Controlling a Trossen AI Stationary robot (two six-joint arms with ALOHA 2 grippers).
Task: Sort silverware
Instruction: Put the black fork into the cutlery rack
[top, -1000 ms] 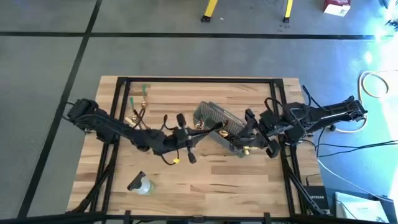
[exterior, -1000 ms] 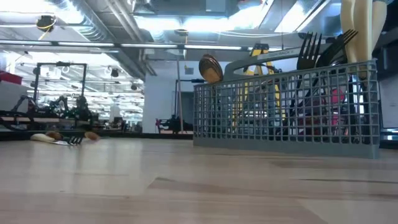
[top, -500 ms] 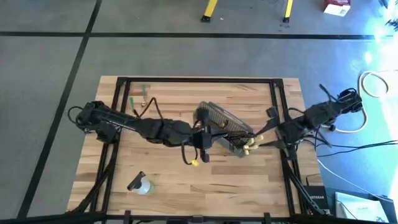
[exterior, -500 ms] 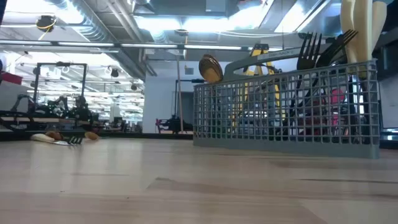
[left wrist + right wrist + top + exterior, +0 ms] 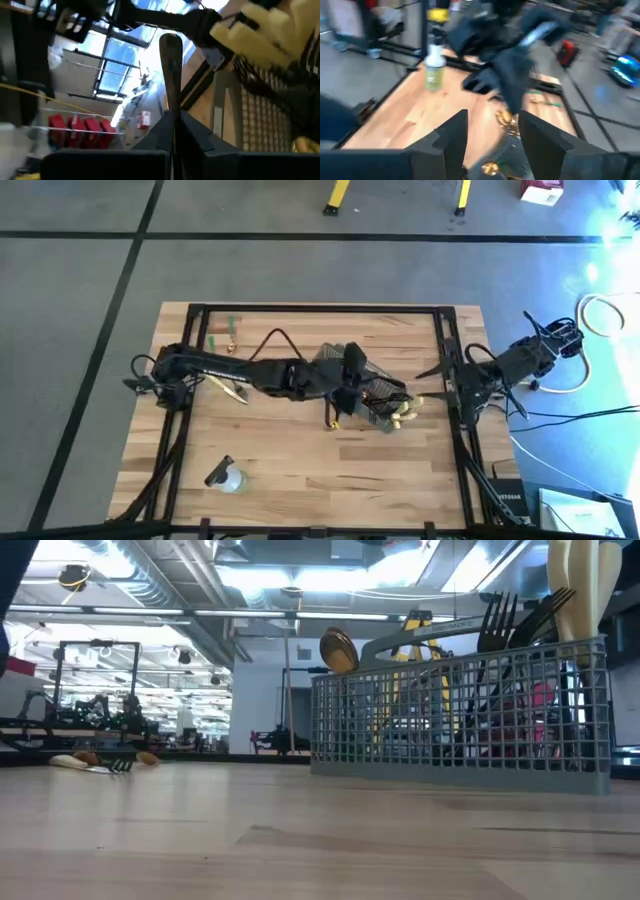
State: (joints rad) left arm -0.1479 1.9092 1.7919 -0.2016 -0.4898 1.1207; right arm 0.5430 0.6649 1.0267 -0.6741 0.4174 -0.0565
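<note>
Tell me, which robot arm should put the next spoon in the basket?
The left one, probably. Its gripper is shut on a dark spoon and reaches over the grey basket in the middle of the table. The right gripper is open, empty, and back at the table's right edge.

A: Log the bystanders. Grey wire-mesh basket point(image 5: 372, 392) sits mid-table, right of centre.

B: Noted. Clear spray bottle point(image 5: 226, 476) lies near the front-left of the wooden table point(image 5: 300, 480), well apart from the basket. A coiled cable point(image 5: 600, 315) is on the floor, right.
</note>
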